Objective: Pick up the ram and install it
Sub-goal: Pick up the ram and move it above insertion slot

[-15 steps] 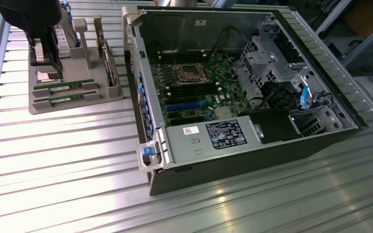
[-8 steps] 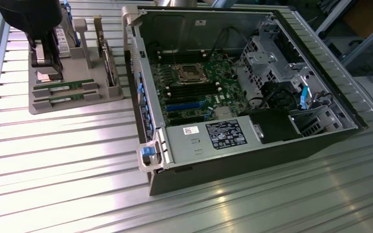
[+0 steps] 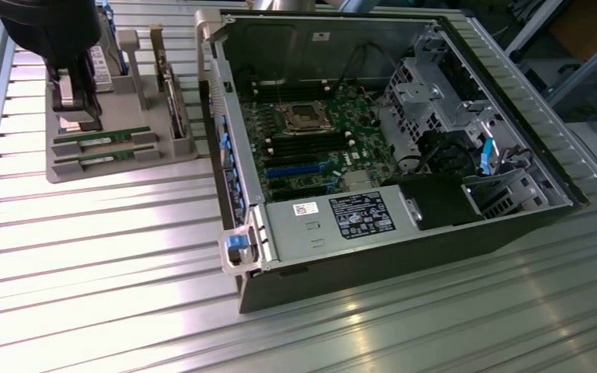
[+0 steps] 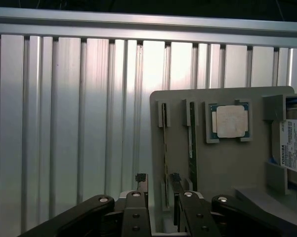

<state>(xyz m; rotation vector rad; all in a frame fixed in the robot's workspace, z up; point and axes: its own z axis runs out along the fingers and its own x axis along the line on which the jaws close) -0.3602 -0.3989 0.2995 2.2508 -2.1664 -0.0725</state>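
The gripper (image 4: 158,180) has its fingers spread apart, holding nothing. The ram (image 4: 165,143) stands on edge in the grey tray (image 4: 227,168), the stick nearest the tray's side rim. Its long side runs straight along the gap between the fingers, not pinched yet

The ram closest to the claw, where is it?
That ram stands on edge in the grey tray at the exterior view's left, between the open gripper's fingertips, its twin alongside.

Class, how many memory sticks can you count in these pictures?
2. Both sit side by side in the grey tray at the exterior view's left: the farther stick and the nearer stick. Others may be hidden inside the computer case.
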